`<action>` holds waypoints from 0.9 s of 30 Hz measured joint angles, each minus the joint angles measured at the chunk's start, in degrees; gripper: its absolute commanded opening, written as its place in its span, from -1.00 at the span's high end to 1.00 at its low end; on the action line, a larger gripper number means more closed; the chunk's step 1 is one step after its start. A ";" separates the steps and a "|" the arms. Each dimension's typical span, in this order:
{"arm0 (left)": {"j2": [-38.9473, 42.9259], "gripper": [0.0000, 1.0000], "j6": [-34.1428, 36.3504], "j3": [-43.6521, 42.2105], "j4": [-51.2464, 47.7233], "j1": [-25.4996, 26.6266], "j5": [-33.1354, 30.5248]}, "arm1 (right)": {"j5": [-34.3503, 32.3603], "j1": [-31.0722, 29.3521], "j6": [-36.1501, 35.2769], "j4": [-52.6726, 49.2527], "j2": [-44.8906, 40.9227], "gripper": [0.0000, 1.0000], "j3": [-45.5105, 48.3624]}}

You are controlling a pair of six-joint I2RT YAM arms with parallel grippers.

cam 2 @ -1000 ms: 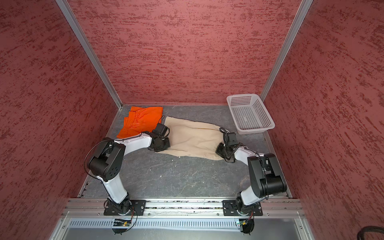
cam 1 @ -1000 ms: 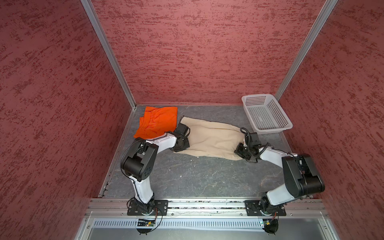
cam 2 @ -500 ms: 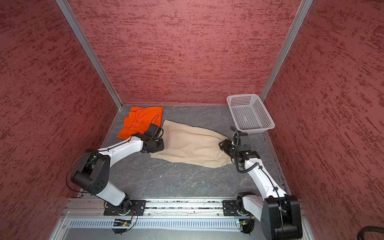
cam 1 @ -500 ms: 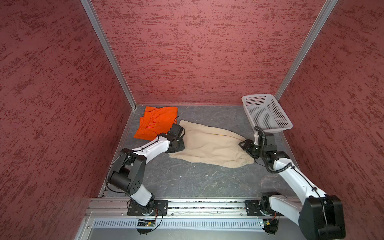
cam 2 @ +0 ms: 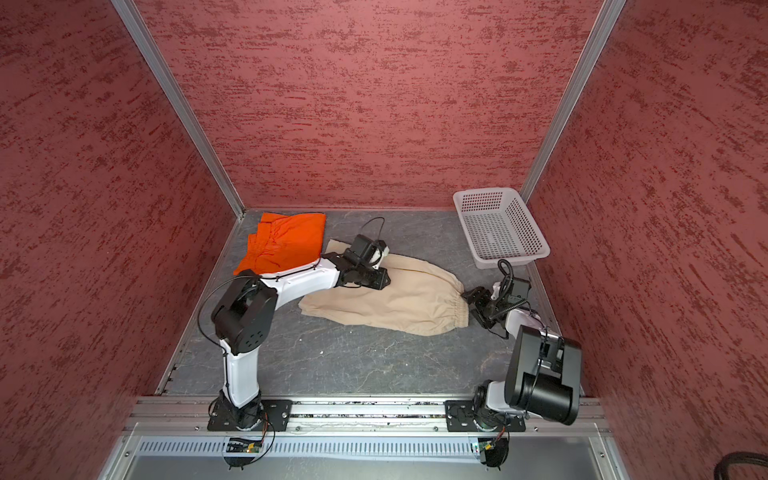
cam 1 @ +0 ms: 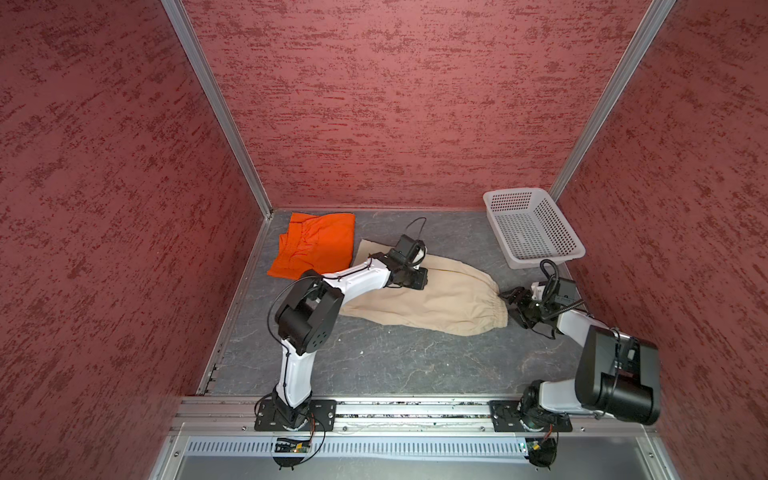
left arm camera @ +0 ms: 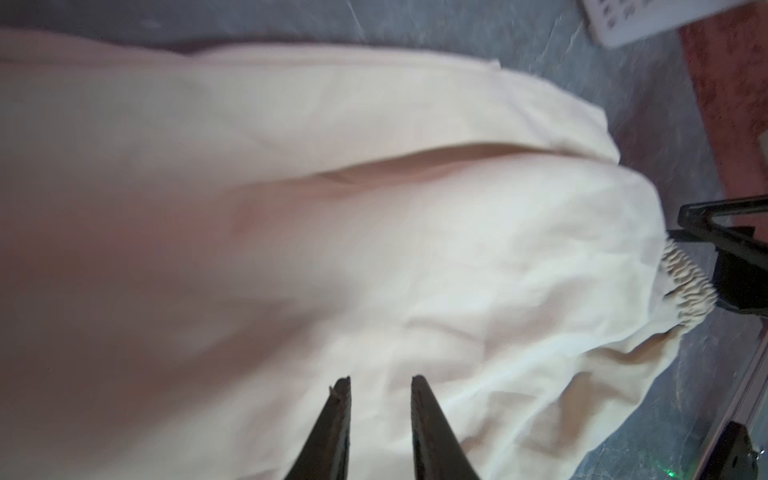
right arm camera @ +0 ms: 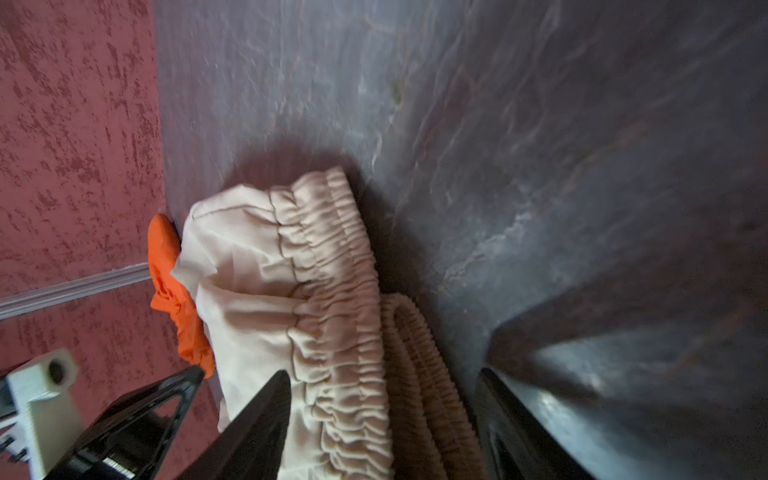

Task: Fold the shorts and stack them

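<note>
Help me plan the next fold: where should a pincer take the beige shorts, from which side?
The gathered waistband of the beige shorts, from the right and low: it forms a thick ridge between the jaws of the open right pincer.

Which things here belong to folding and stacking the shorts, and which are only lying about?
Belong to the job:
- orange shorts
- beige shorts

Only lying about:
- white basket
</note>
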State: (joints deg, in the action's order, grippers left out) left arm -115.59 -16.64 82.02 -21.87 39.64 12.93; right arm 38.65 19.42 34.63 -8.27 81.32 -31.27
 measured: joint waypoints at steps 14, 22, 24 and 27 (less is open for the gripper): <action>-3.54 0.16 4.24 5.70 -0.11 -0.50 4.81 | 5.97 -9.68 3.76 9.55 -5.64 0.71 3.21; -3.23 -0.25 11.78 8.55 4.07 2.45 13.44 | 4.48 -13.68 6.25 7.87 -15.02 0.69 3.21; -3.23 -0.31 14.19 8.22 4.74 4.02 14.80 | 4.13 -14.29 6.91 7.04 -15.32 0.69 3.21; -3.21 -0.40 17.97 7.39 5.42 6.10 15.69 | 3.43 -14.95 7.91 4.59 -15.54 0.69 3.39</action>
State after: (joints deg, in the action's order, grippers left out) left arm -118.80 1.32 89.41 -16.45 45.74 28.62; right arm 42.09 4.47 42.54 -3.68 65.78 -27.88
